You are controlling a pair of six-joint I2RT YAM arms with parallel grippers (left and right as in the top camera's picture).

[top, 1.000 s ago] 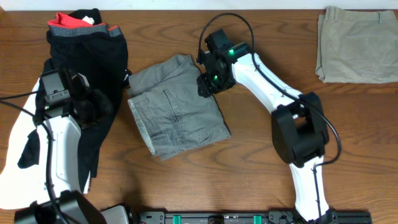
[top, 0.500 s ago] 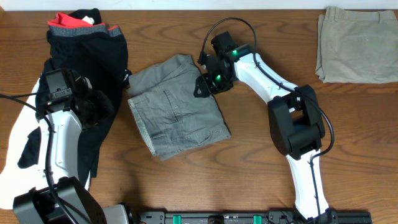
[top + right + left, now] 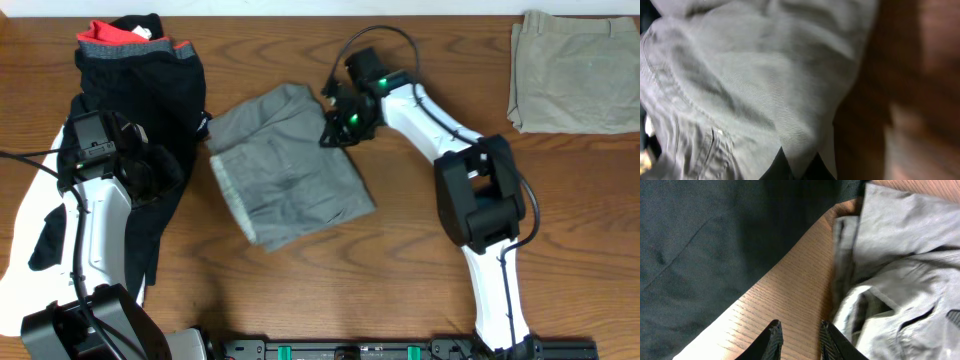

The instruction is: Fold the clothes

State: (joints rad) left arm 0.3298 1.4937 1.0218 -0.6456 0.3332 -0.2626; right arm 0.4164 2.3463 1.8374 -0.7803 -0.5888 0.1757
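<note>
Two arms: the left arm (image 3: 95, 235) and right arm (image 3: 480, 205) rise from the near edge of the table (image 3: 390, 290), one at each side, and reach toward its far half.
Near strip: bare wood grain between the two bases.
Left gripper (image 3: 800, 332): fingers a little apart with nothing between them. It hangs over a wedge of bare wood, with dark cloth on one side and grey cloth on the other.
Grey shorts (image 3: 290, 180): mid-table, folded over and lying askew. A pocket slit and seams show in the right wrist view.
Right gripper (image 3: 797, 164): fingers pressed together on the far right edge of the grey shorts, with cloth bunched just above the tips.
Black cable (image 3: 372, 33): loops up over the right wrist, clear of the cloth.
Black clothes (image 3: 165, 95): a spread heap on the far left. The left arm lies across it, and its right edge comes just beside the grey shorts' far left corner.
Red-and-grey band (image 3: 110, 38): at the far end of the black heap.
Beige shorts (image 3: 570, 70): far right corner, folded flat, well apart from everything else.
</note>
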